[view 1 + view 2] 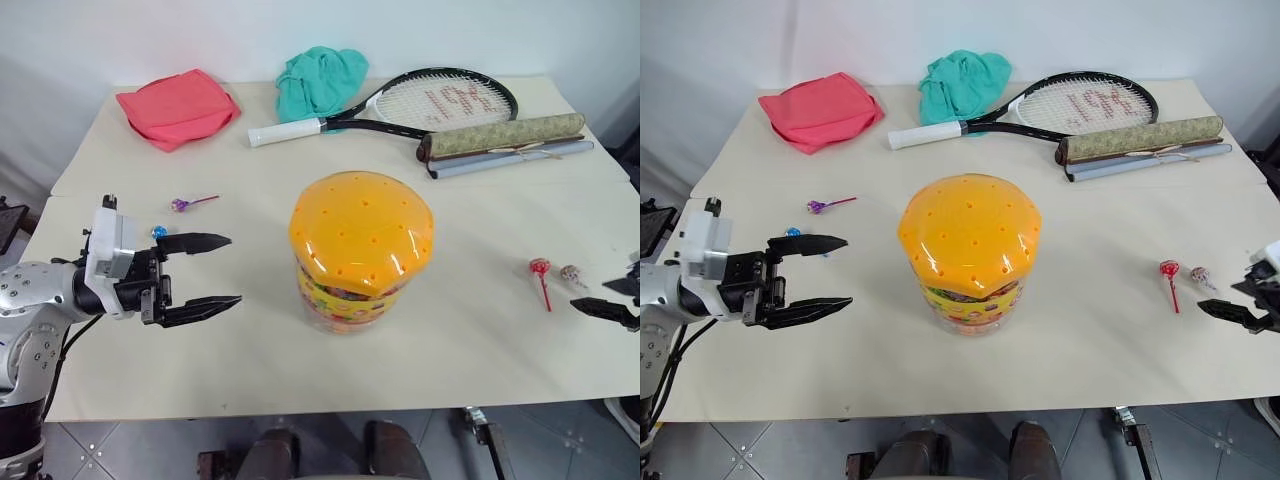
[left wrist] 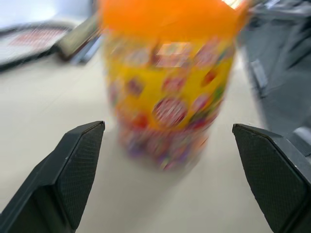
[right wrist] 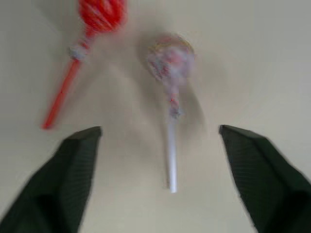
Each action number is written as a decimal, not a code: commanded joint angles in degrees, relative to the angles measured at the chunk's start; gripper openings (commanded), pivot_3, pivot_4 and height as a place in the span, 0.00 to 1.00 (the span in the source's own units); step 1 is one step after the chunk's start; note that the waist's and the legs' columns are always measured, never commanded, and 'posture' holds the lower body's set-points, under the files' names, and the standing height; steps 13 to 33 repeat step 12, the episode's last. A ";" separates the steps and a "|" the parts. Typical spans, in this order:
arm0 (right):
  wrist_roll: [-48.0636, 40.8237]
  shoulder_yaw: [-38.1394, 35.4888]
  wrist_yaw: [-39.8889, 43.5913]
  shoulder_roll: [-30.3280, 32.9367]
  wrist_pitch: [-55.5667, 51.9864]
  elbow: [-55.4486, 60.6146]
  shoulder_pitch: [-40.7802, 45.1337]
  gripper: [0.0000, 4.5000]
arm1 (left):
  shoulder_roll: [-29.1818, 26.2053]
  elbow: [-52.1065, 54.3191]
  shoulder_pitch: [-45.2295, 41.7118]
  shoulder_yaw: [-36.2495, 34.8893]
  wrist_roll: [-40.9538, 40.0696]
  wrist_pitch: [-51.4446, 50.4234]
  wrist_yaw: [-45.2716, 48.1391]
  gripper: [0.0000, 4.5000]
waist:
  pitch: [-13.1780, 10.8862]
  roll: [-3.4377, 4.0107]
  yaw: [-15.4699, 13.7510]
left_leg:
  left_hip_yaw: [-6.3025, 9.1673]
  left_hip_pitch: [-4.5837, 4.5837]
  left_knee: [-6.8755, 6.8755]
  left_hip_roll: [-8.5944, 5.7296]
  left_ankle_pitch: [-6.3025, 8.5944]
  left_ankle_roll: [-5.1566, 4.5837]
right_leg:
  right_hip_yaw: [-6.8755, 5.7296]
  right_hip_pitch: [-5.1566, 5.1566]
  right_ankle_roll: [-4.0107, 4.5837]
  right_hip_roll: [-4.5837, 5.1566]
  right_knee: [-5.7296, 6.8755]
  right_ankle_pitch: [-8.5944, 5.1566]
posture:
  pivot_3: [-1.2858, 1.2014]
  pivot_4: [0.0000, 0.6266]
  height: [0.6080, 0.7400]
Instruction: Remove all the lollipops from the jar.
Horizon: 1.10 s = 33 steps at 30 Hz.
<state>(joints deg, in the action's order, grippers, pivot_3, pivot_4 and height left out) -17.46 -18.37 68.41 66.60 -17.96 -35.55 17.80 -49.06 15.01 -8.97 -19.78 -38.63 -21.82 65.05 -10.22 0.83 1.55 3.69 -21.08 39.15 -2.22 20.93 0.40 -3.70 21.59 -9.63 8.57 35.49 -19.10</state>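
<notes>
Lollipops lie on the cream worktop (image 1: 480, 350): red-stick (image 3: 92, 29) and white-stick (image 3: 170, 73) before the wide-open, empty right claw (image 3: 160, 160). Left claw (image 1: 205, 272), equally wide and empty, faces the orange-lidded clear jar (image 1: 358, 250).

My jar (image 1: 350, 300) looks like clear plastic under a glossy orange lid (image 1: 360, 232). The table (image 1: 480, 340) is matt and smooth. My fingers (image 2: 80, 167) show a fine, matt black texture.

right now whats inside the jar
Through the clear wall of the jar colourful sweets show, packed below the orange lid. The lid is on and hides the top of the contents, so whether any lollipop is still in there cannot be told.
</notes>
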 commanded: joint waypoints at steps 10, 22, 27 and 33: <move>-11.47 -9.08 2.77 -17.75 16.51 38.10 -12.67 0.99 | 8.63 -8.71 6.70 -6.14 12.19 13.53 -15.83 1.00 | 0.06 -0.15 -1.09 | 0.30 0.02 0.03 -0.02 0.00 0.02 | -0.02 -0.02 -0.09 0.02 0.05 0.05 | 0.52 0.24 1.00; -9.44 -7.53 0.46 -21.84 20.68 38.59 -13.71 0.99 | 10.80 -5.84 8.44 -6.71 12.05 12.91 -18.94 1.00 | 0.06 -0.16 -1.42 | 0.39 0.03 0.10 -0.03 0.00 0.01 | 0.05 -0.02 -0.15 0.04 0.04 0.08 | 0.52 0.24 1.00; -9.44 -7.53 0.46 -21.84 20.68 38.59 -13.71 0.99 | 10.80 -5.84 8.44 -6.71 12.05 12.91 -18.94 1.00 | 0.06 -0.16 -1.42 | 0.39 0.03 0.10 -0.03 0.00 0.01 | 0.05 -0.02 -0.15 0.04 0.04 0.08 | 0.52 0.24 1.00; -9.44 -7.53 0.46 -21.84 20.68 38.59 -13.71 0.99 | 10.80 -5.84 8.44 -6.71 12.05 12.91 -18.94 1.00 | 0.06 -0.16 -1.42 | 0.39 0.03 0.10 -0.03 0.00 0.01 | 0.05 -0.02 -0.15 0.04 0.04 0.08 | 0.52 0.24 1.00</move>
